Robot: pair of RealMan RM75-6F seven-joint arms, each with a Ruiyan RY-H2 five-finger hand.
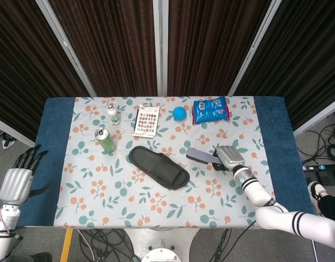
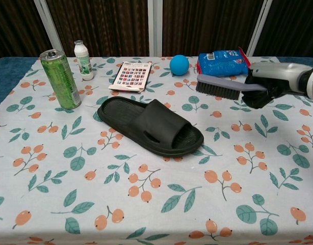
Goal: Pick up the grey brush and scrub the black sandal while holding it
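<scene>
The black sandal [image 1: 158, 167] [image 2: 151, 126] lies flat in the middle of the floral tablecloth, toe toward the right. My right hand [image 1: 229, 157] [image 2: 272, 81] grips the handle of the grey brush [image 1: 199, 155] [image 2: 222, 84], which is lifted above the cloth with its bristles down, just right of the sandal and apart from it. My left hand [image 1: 17, 180] hangs off the table's left edge with its fingers apart and nothing in it; only the head view shows it.
A green can [image 1: 105, 140] [image 2: 60, 78] and a small white bottle [image 1: 112, 113] [image 2: 83, 60] stand at the back left. A printed card [image 1: 146, 120] [image 2: 131, 76], a blue ball [image 1: 179, 113] [image 2: 179, 65] and a blue snack bag [image 1: 210, 109] [image 2: 224, 62] lie along the back.
</scene>
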